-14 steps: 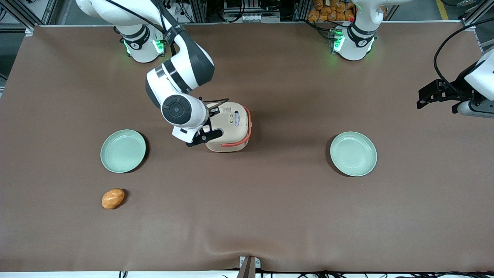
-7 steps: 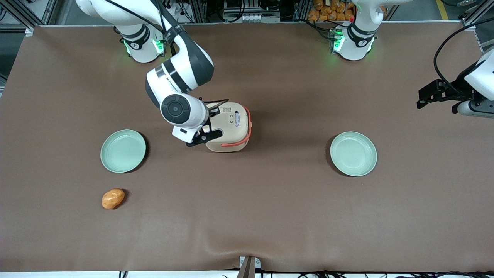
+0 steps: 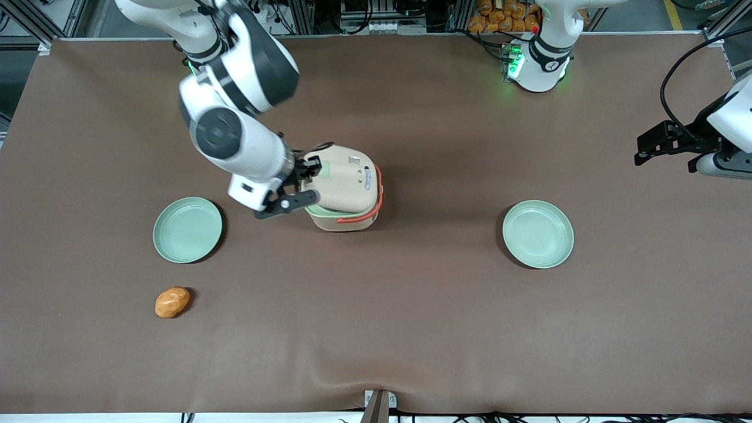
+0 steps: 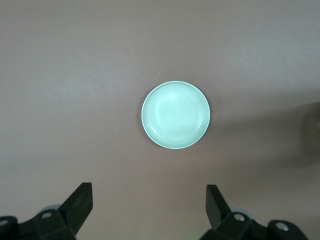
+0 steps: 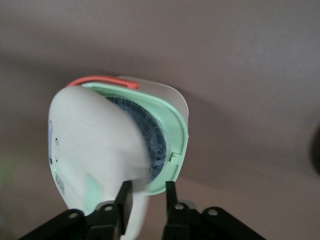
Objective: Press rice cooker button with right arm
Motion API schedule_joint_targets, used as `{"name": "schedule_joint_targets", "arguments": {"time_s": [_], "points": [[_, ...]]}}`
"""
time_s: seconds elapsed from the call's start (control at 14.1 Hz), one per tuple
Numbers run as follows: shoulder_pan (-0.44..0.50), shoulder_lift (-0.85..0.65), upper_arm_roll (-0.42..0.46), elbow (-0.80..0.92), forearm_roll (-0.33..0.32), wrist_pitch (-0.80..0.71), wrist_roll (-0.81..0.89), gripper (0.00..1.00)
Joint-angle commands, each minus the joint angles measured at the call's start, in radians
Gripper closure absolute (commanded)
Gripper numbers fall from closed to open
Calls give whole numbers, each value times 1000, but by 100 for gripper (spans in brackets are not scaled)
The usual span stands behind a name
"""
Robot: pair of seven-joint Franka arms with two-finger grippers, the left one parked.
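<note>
The cream rice cooker (image 3: 346, 202) stands mid-table with its coral-red handle (image 3: 376, 205) round the side. Its lid (image 3: 346, 176) stands lifted, tilted off the pale green rim (image 5: 175, 130), and the inner pot (image 5: 150, 132) shows under it. The pale green button (image 5: 92, 186) sits on the lid near its raised edge; it also shows in the front view (image 3: 325, 171). My right arm (image 3: 235, 135) reaches from the working arm's end. Its gripper (image 3: 305, 176) is beside the lid's raised edge, fingers a narrow gap apart and holding nothing (image 5: 147, 192).
One pale green plate (image 3: 187, 229) lies toward the working arm's end, with an orange lump (image 3: 172, 301) nearer the front camera. A second plate (image 3: 537, 234) lies toward the parked arm's end and shows in the left wrist view (image 4: 175, 115).
The cooker's lid has sprung up from flat to tilted open. My right arm has pulled up and away toward its own end of the table, the gripper leaving the lid top.
</note>
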Motion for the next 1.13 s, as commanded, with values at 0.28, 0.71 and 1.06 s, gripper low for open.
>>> {"name": "schedule_joint_targets", "arguments": {"time_s": [0.28,0.71,1.06], "points": [[-106,-155,10,-12,-3,-13,-4,0],[-285,-231,8,-23,-13,-25,-1,0],[-358,-288,4,-20,-210,-140,1,0]]}}
